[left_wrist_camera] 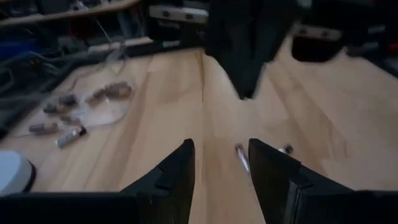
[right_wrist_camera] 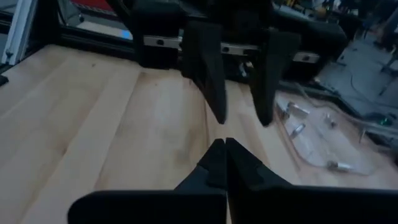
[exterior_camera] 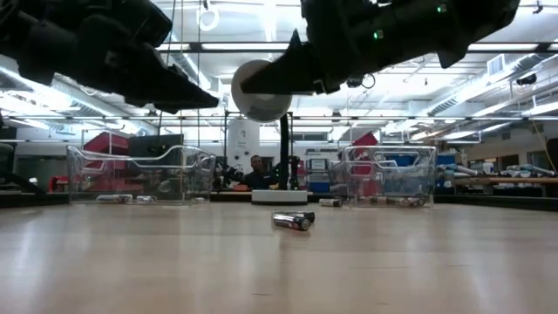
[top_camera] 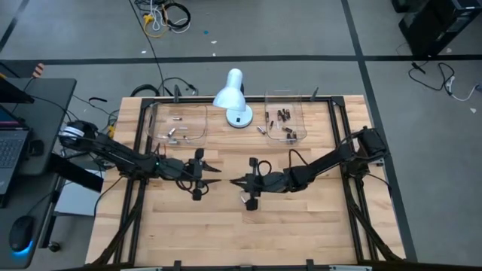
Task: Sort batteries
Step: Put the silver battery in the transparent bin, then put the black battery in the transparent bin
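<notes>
The right gripper (top_camera: 233, 181) is hanging clenched on nothing, facing the spread left gripper (top_camera: 216, 171); the battery (exterior_camera: 293, 221) is lying loose and risks rolling away

Right tool (right_wrist_camera: 222, 155) closed above wooden table (right_wrist_camera: 93, 130), left tool (right_wrist_camera: 239, 106) opposite, parted.

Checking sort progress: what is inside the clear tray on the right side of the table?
The right tray holds several small dark batteries clustered together, with one more lying outside by its edge. An exact count and any beneath others cannot be made out.
</notes>
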